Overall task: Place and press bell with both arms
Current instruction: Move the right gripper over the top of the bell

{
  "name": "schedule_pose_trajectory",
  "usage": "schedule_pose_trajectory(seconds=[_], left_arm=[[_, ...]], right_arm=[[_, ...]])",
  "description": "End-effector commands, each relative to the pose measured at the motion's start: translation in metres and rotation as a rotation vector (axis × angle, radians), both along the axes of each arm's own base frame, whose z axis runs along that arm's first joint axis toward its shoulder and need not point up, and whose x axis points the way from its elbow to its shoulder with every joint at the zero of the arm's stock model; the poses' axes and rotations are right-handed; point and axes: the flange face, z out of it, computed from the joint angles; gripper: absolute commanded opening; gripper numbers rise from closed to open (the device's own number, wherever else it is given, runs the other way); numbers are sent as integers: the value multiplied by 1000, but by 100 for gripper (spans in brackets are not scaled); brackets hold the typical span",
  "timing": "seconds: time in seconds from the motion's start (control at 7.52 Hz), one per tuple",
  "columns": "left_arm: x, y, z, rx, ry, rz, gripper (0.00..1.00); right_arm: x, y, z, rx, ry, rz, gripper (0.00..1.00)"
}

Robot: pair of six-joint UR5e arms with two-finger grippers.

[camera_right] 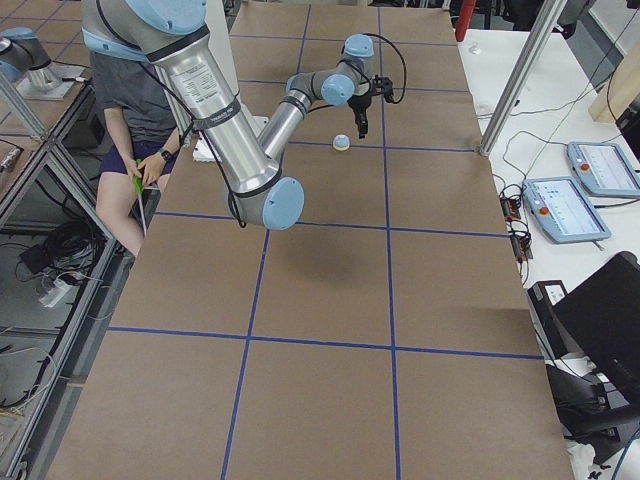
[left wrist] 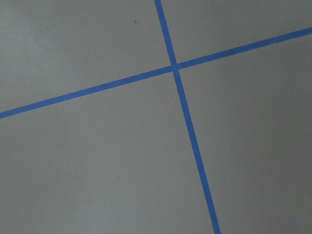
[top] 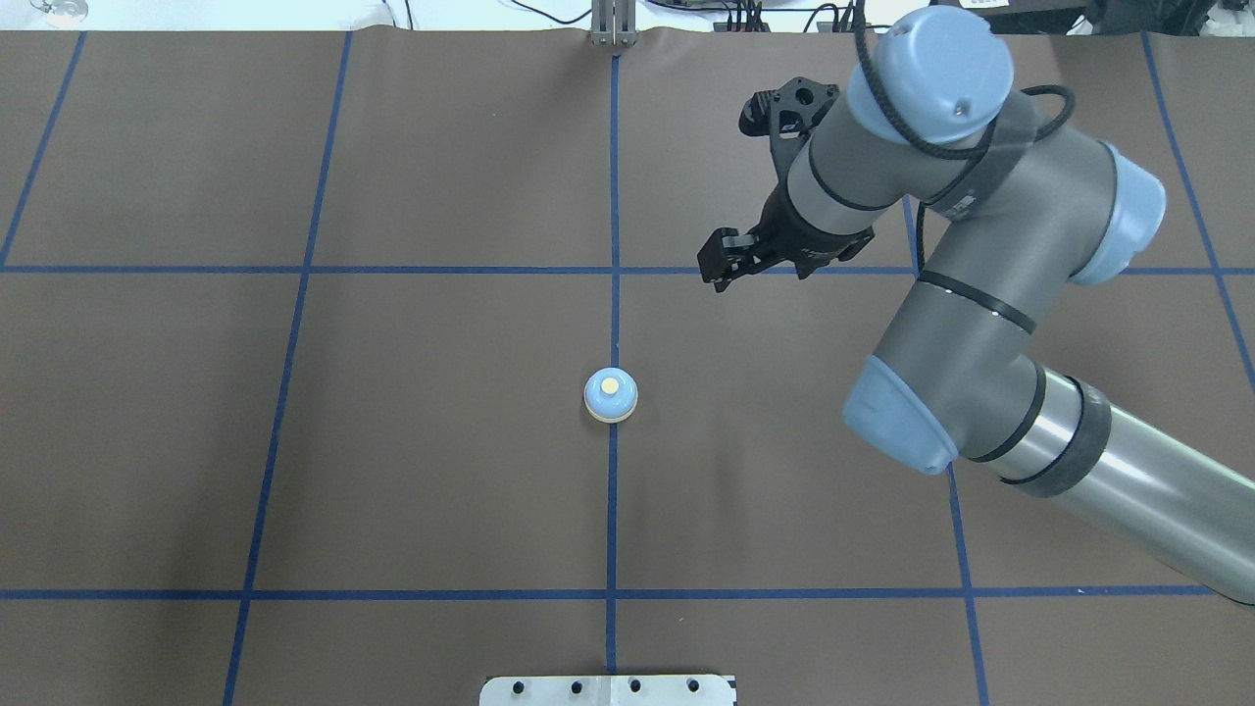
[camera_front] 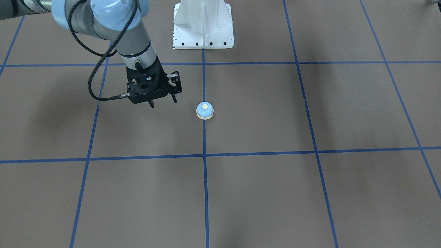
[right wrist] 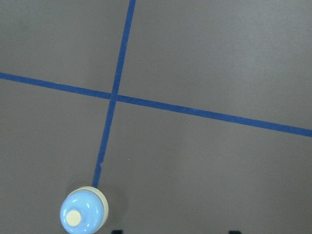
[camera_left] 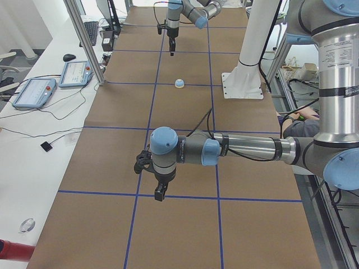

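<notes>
The light-blue bell [camera_front: 205,111] with its cream button stands upright on the centre blue line of the brown table [top: 611,394], and nothing touches it. My right gripper [camera_front: 162,101] hovers open and empty a short way off, beside the bell and above the mat [top: 724,271]. In the right wrist view the bell [right wrist: 83,213] sits at the bottom left, with two fingertips [right wrist: 117,231] just showing, set well apart. My left gripper [camera_left: 159,193] hangs over the mat far from the bell [camera_left: 179,83]. I cannot tell whether it is open or shut. The left wrist view shows only tape lines.
The white pedestal base [camera_front: 203,24] stands behind the bell on the robot's side. A seated person [camera_right: 135,95] is beside the table near the base. Tablets [camera_left: 35,91] and cables lie on the white bench along the far side.
</notes>
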Motion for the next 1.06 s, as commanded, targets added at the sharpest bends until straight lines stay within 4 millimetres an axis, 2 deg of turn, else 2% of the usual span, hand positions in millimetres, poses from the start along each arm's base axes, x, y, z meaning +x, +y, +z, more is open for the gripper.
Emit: schedule_pose_trajectory(seconds=[0.0, 0.13, 0.27, 0.4, 0.67, 0.93], left_arm=[[1, 0, -1, 3, 1, 3, 100], [1, 0, -3, 6, -1, 2, 100], [1, 1, -2, 4, -1, 2, 100], [1, 1, -3, 6, -1, 2, 100], [1, 1, -4, 7, -1, 2, 100], [1, 2, -4, 7, -1, 2, 100]], right_arm=[[-63, -3, -30, -49, 23, 29, 0], [-87, 10, -37, -70, 29, 35, 0], [-105, 25, -35, -91, 43, 57, 0], [-122, 31, -28, -94, 69, 59, 0], [-139, 35, -13, -112, 100, 50, 0], [-149, 45, -11, -117, 108, 49, 0]])
